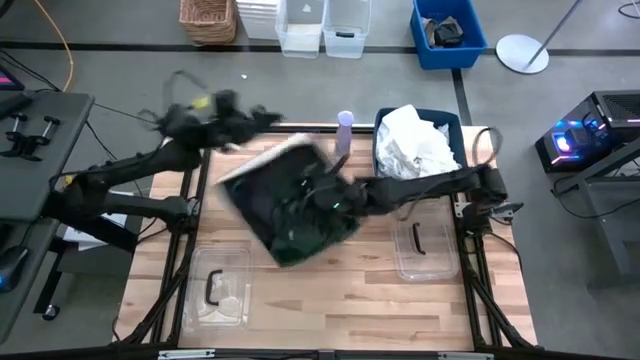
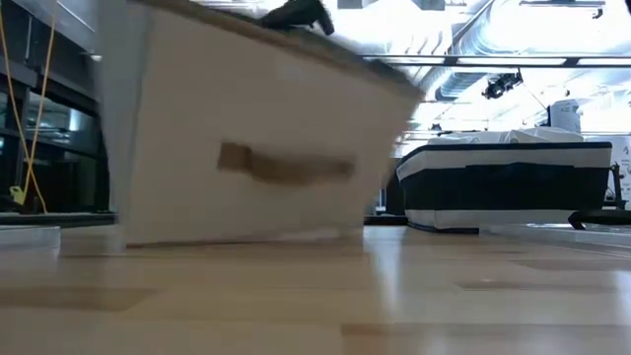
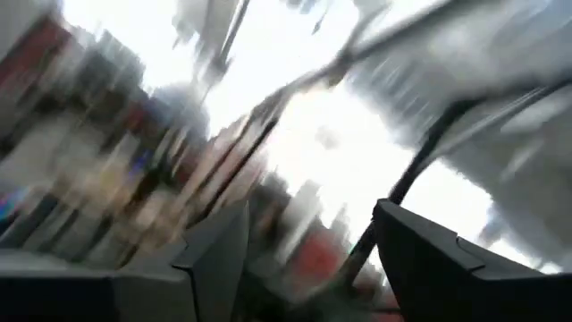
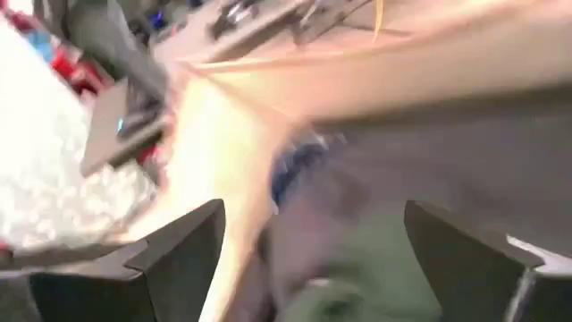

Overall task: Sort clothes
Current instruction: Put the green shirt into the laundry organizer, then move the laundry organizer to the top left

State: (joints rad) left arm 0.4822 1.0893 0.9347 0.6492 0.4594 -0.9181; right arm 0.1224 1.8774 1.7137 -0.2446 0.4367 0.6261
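A beige fabric box (image 1: 262,163) stands askew at the table's middle, holding dark grey and dark green clothes (image 1: 290,220). In the low view the box (image 2: 246,118) fills the left half and is blurred. My right gripper (image 1: 318,195) reaches from the right into the box, open, over dark green cloth (image 4: 357,268) and a bit of blue cloth (image 4: 299,165). My left gripper (image 1: 262,118) is raised over the table's far left part, open and empty (image 3: 308,233). White clothes (image 1: 415,145) lie heaped in a dark blue bin (image 1: 457,122). My right gripper stands open, its fingers (image 4: 192,237) wide apart and slanting down into the box from the table's right. The blur hides whether they touch the clothes or the box wall.
A pale purple bottle (image 1: 345,125) stands at the far edge between box and bin. Two clear plastic lids with dark handles lie on the table, one near left (image 1: 215,290), one right (image 1: 425,245). The blue bin also shows in the low view (image 2: 503,192).
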